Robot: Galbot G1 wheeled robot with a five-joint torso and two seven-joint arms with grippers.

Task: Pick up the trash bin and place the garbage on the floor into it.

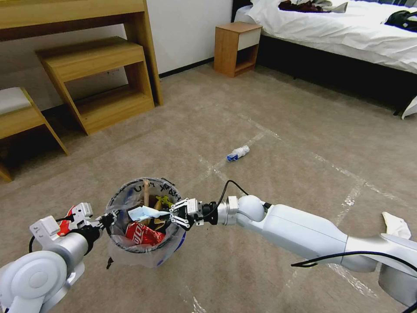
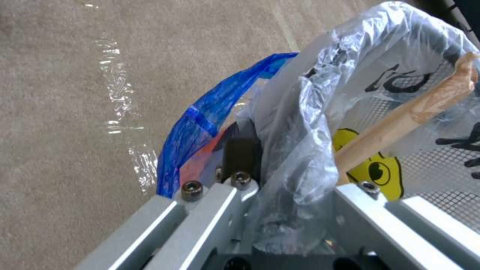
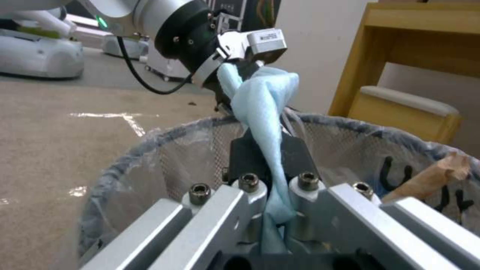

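Mask (image 3: 260,108) partly behind gripper (image 3: 270,157) pads

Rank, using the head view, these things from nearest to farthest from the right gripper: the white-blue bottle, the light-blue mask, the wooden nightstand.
1. light-blue mask: pinched in the right gripper, over the trash bin.
2. white-blue bottle: on the carpet beyond it.
3. wooden nightstand: far off, beside the bed.

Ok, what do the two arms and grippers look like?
Both arms are glossy white with rounded silver joints and black wrist collars. Each gripper has silver metal linkage fingers with dark pads and black hex bolts: left gripper, right gripper. A black cable loops along each wrist.
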